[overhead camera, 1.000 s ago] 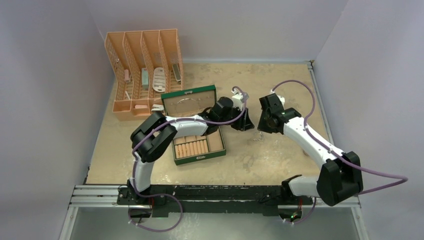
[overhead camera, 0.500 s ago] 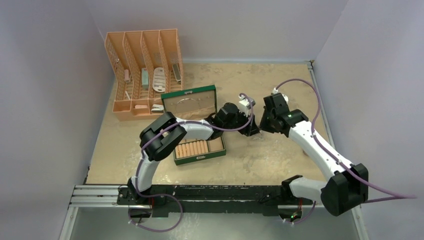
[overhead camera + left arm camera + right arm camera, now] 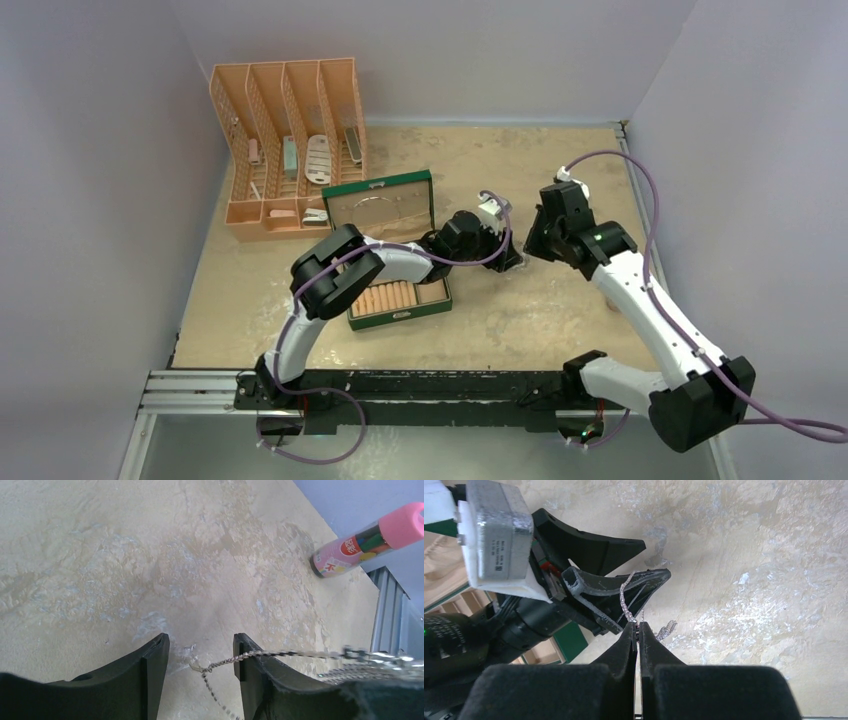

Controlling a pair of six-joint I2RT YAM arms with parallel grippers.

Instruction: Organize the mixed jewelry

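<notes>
A sandy, mottled table [image 3: 560,320] sits between plain lilac walls [image 3: 100,200]. A peach slatted rack [image 3: 285,140] stands far left, with an open green box [image 3: 378,205] just in front. A pink-capped bottle [image 3: 365,542] stands near the table's edge. Mid-table, well apart from the walls, the right gripper [image 3: 638,626] is pinched closed on a thin silvery chain [image 3: 222,662]. The chain drapes over one black finger of the left gripper [image 3: 200,655], whose jaws stand apart.

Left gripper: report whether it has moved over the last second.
Yes. The left gripper has shifted right, farther from the green box.
</notes>
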